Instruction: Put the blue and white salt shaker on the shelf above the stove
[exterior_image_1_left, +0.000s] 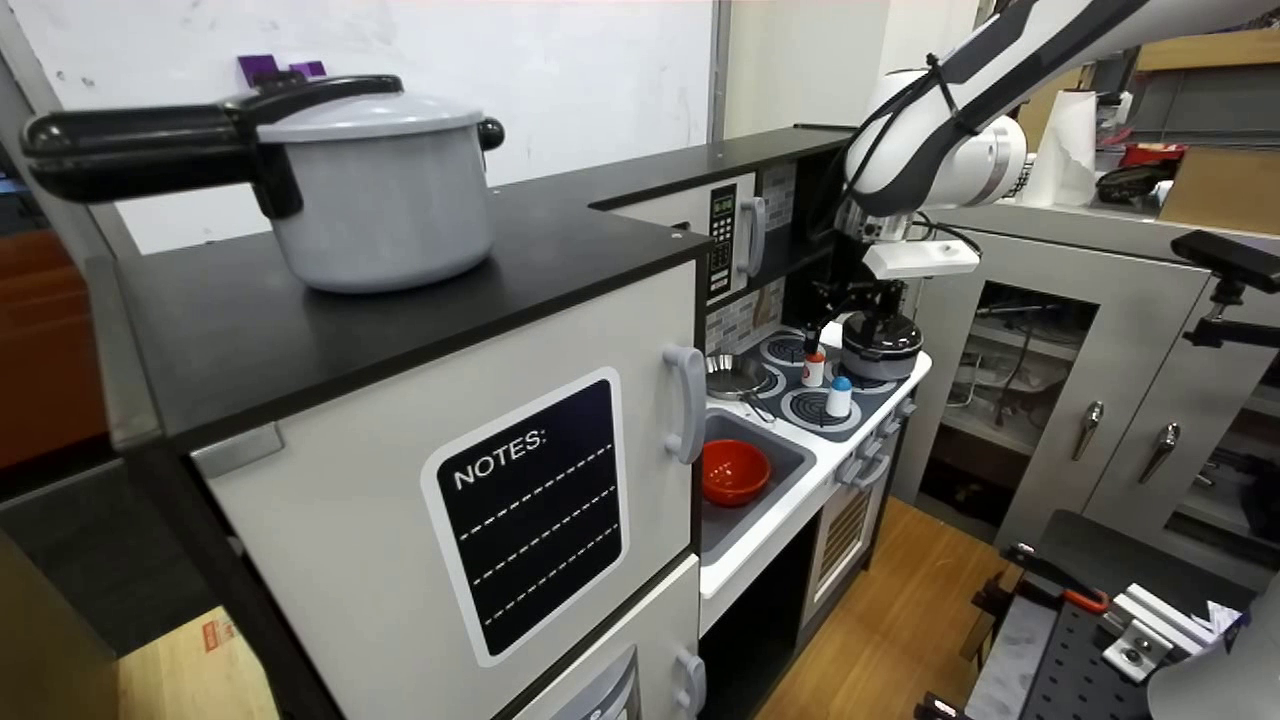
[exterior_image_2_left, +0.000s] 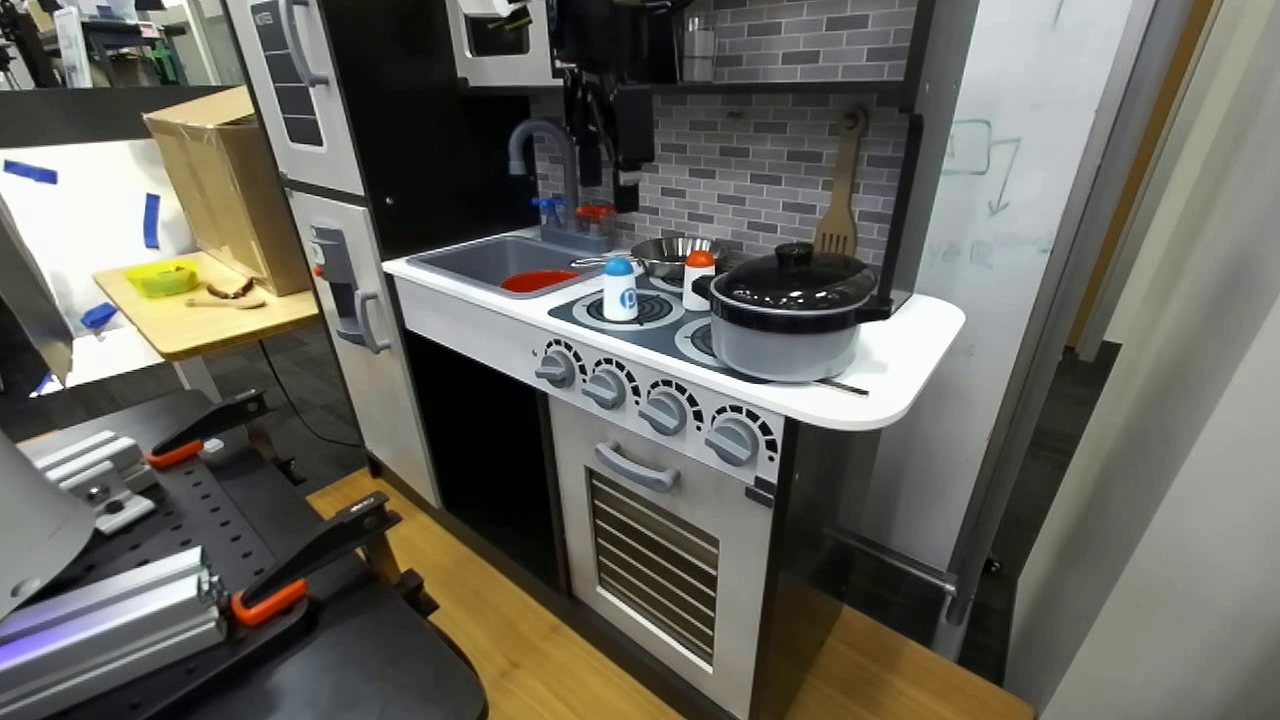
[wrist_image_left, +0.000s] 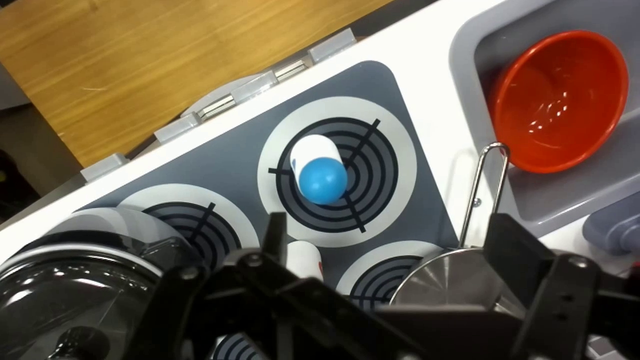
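Blue-capped shaker (wrist_image_left: 319, 169) below the claw (wrist_image_left: 391, 239)

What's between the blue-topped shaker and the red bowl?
In the wrist view: bare stovetop, a white counter strip and the sink's gray rim. The tip of the steel pan's handle also pokes in between the blue-topped shaker and the red bowl.

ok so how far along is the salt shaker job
Done: nothing yet; the blue and white salt shaker stands upright on the stove. In hand: nothing; the gripper hangs open, holding nothing. Left: grasping the blue and white salt shaker, lifting it and setting it on the black shelf.
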